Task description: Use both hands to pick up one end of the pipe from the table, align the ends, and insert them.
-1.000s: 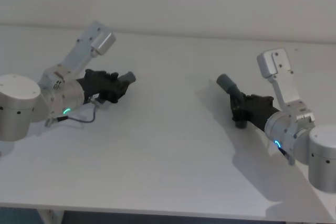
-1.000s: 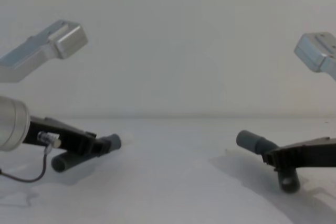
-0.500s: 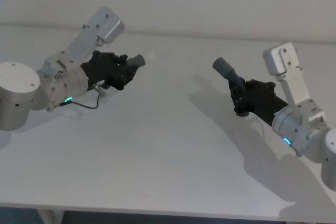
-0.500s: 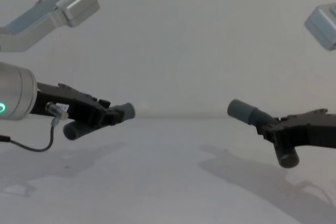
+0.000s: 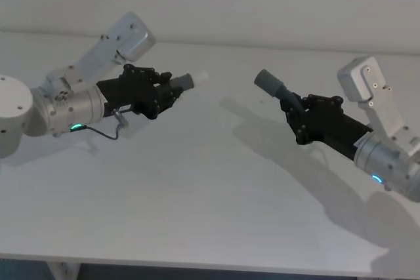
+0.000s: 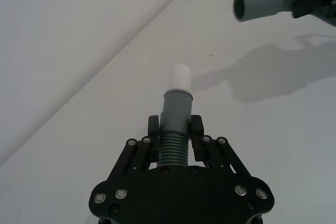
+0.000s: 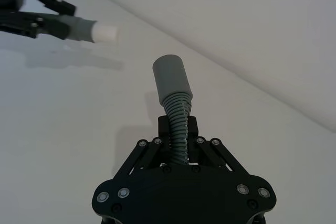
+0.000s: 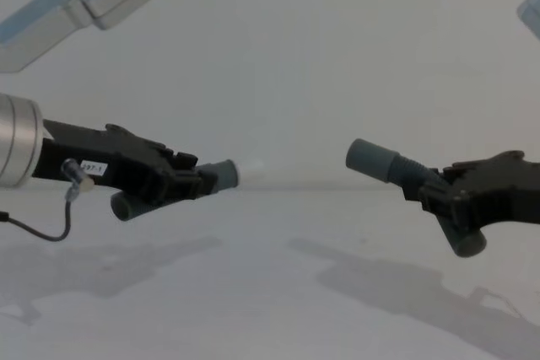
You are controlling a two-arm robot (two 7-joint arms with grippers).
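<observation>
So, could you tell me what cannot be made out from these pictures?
Left wrist view: the rear end of the left pipe piece, hidden under the left hand.
Right wrist view: the rear end of the right pipe piece, hidden under the right hand.
Chest view: the white tip, faint against the pale wall.
Left wrist view: inside the socket, too dark.

Bright, even, diffuse light comes from above. On the white table (image 5: 197, 188), soft grey shadows lie below the left arm (image 5: 72, 100) and right arm (image 5: 384, 155) in the head view and low across the chest view. There the white tip (image 8: 251, 171) of the left pipe (image 8: 221, 176) nearly vanishes against the pale wall (image 8: 278, 56).
</observation>
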